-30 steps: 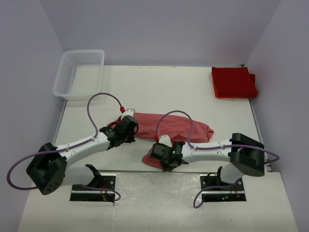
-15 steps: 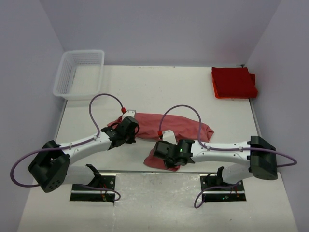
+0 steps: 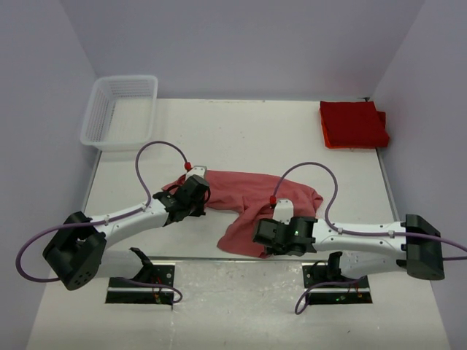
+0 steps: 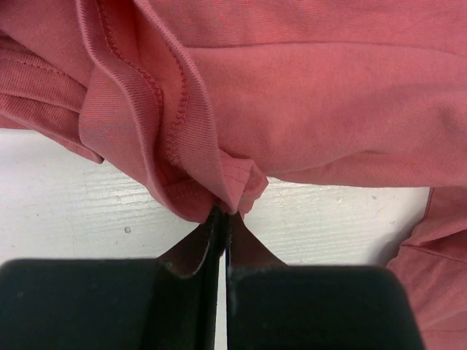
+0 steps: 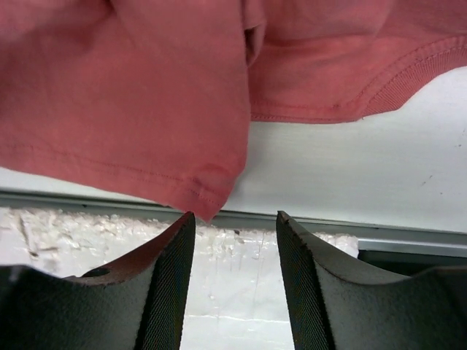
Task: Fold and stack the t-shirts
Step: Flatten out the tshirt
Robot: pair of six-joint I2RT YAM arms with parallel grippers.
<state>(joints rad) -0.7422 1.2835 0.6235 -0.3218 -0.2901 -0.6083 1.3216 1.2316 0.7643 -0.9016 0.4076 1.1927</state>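
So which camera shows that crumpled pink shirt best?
The top external view: the whole salmon shirt lies crumpled on the table. The left wrist view shows only a bunched fold pinched in the left pincer; the right wrist view shows only a hem corner before the open right pincer.

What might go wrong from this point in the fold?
1. The right gripper is open and the shirt corner lies loose at the table edge; it may slip over.
2. The left gripper pinches only a thin bunched fold; a pull could tear it free or drag the shirt crooked.
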